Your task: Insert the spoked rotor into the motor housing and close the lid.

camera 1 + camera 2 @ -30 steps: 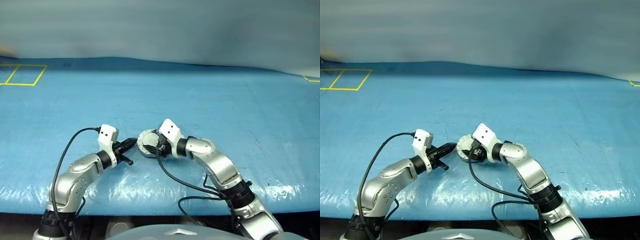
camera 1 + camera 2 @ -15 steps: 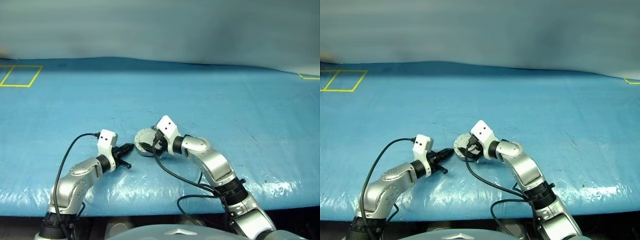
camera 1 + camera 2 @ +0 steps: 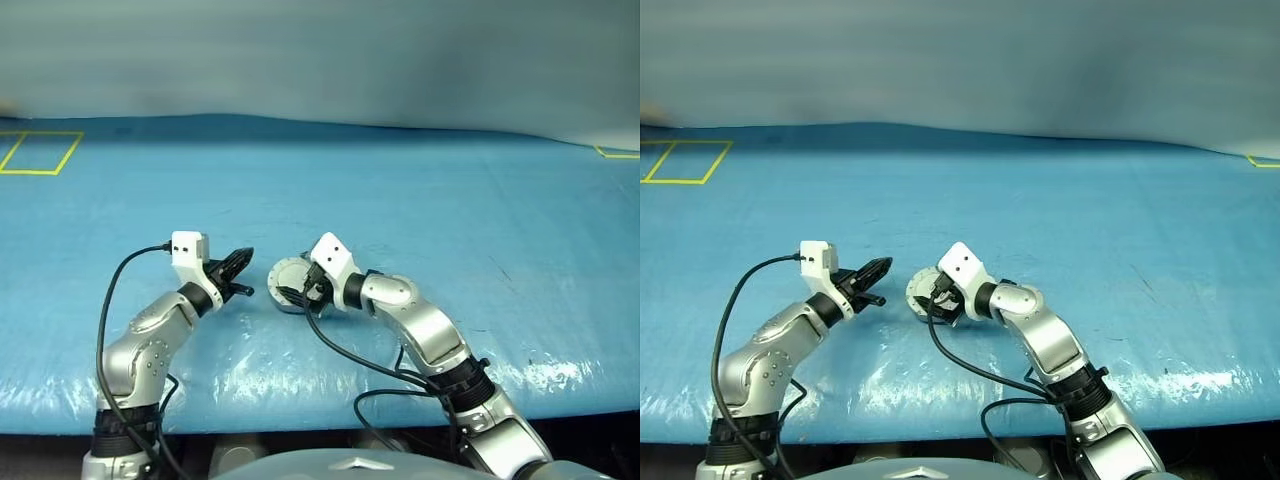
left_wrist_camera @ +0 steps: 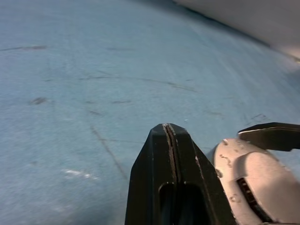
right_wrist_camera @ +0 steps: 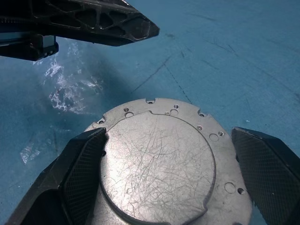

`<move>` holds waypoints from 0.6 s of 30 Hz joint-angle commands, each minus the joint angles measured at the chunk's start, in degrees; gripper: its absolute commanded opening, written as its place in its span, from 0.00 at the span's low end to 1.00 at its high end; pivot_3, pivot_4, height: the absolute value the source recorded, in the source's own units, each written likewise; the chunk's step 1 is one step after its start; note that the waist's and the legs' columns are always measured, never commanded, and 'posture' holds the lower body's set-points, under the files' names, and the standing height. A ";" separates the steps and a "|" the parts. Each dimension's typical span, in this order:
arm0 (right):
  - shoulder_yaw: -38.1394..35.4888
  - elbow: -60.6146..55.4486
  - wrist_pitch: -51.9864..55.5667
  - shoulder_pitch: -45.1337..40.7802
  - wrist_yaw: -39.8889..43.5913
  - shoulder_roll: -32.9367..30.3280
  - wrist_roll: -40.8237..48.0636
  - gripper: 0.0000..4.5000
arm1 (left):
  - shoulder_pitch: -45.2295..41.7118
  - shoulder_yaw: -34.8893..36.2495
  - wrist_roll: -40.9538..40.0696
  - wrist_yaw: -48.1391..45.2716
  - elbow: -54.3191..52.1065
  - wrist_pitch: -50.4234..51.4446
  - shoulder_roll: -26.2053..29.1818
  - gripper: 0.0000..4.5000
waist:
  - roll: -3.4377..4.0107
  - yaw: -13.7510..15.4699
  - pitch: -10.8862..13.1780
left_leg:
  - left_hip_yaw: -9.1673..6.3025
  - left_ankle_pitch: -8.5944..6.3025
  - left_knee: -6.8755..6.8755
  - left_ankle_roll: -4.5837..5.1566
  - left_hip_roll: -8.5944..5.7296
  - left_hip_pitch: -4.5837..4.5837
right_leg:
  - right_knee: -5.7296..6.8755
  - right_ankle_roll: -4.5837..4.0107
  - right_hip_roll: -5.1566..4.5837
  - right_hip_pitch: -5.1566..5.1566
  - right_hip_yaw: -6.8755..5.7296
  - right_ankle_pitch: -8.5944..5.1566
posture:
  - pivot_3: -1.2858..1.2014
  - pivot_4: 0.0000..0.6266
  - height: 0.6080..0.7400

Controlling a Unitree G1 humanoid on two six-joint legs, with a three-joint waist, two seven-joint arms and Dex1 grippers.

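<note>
The desk (image 3: 420,200) is lying wide under a blue sheet, with yellow tape lines (image 3: 40,150) marking a box at its far left corner. Near the front edge, the lid (image 5: 159,159) is sitting smooth face up, a silver disc scored with fine scratches and ringed with small holes. The right gripper (image 3: 297,292) is reaching in over it with its fingers (image 5: 82,164) spread wide, one on each side of the disc's rim, though I cannot tell if they are pressing on it. Just beside it to the left, the left gripper (image 3: 240,257) is hanging above the sheet with its two black fingers pressed together on nothing, tips pointing forward and to the right, past the far side of the lid
</note>
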 commanded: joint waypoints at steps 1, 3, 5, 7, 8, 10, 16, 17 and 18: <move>0.64 2.37 1.98 1.56 -1.32 -0.50 -1.53 0.99 | -0.61 -0.99 -1.62 -0.92 -1.83 1.13 0.02 0.00 | 0.00 0.00 0.00 | 0.00 0.00 0.00 0.00 0.00 0.00 | 0.00 0.00 0.00 0.00 0.00 0.00 | 0.52 0.24 1.00; 0.69 2.31 1.95 1.55 -1.39 -0.41 -1.59 0.99 | -0.78 -1.77 -1.25 -0.76 -1.15 1.68 0.18 0.00 | -0.01 -0.02 0.00 | 0.00 0.00 0.01 0.00 0.00 0.00 | -0.01 0.01 0.00 -0.01 0.00 0.00 | 0.52 0.24 1.00; 0.69 2.31 1.93 1.52 -1.44 -0.33 -1.59 0.99 | -0.96 -2.34 -1.36 -1.01 -0.59 2.06 0.08 0.00 | -0.01 -0.02 0.00 | 0.00 0.00 0.02 0.00 0.00 0.00 | 0.00 0.01 0.00 -0.02 0.00 0.01 | 0.52 0.24 1.00; 0.71 2.34 1.90 1.51 -1.45 -0.31 -1.61 0.99 | -1.02 -3.37 -1.72 -1.47 -0.94 2.84 0.17 0.00 | -0.01 -0.03 0.00 | 0.00 0.00 0.02 0.00 0.00 0.00 | 0.00 0.01 0.00 -0.02 0.00 0.00 | 0.52 0.24 1.00; 0.72 2.45 1.90 1.43 -1.46 -0.26 -1.63 0.99 | -1.12 -3.96 -1.54 -1.61 -1.05 3.14 0.30 0.00 | -0.01 -0.03 0.00 | 0.00 0.00 0.02 0.00 0.00 0.00 | 0.00 0.01 0.00 -0.02 0.00 0.00 | 0.52 0.24 1.00; 0.74 2.56 1.91 1.33 -1.45 -0.20 -1.64 0.99 | -1.35 -4.56 -1.39 -1.49 -0.97 3.71 0.16 0.00 | -0.01 -0.03 0.00 | 0.00 0.00 0.01 0.00 0.00 0.00 | 0.00 0.01 0.00 -0.02 0.00 0.00 | 0.52 0.24 1.00; 0.91 2.64 1.85 1.24 -1.56 0.13 -1.92 0.99 | -1.74 -6.85 0.68 -1.11 0.93 5.53 1.21 0.00 | 0.00 -0.09 0.01 | 0.00 0.00 0.01 0.00 0.00 0.00 | 0.00 0.01 0.01 -0.04 0.00 0.00 | 0.52 0.24 1.00; 0.92 2.60 1.86 1.25 -1.57 0.16 -1.95 0.99 | -1.75 -7.34 1.08 -1.18 1.05 5.73 1.47 0.00 | -0.01 -0.07 0.00 | 0.00 0.00 0.01 0.00 0.00 0.00 | 0.00 0.01 0.00 -0.04 0.00 0.00 | 0.52 0.24 1.00; 0.93 2.51 1.88 1.29 -1.59 0.20 -1.98 0.99 | -1.73 -7.77 1.38 -1.10 1.11 6.06 1.69 0.00 | -0.01 -0.06 0.00 | -0.01 0.00 0.01 0.00 0.00 0.00 | 0.00 0.01 0.01 -0.03 0.00 0.00 | 0.52 0.24 1.00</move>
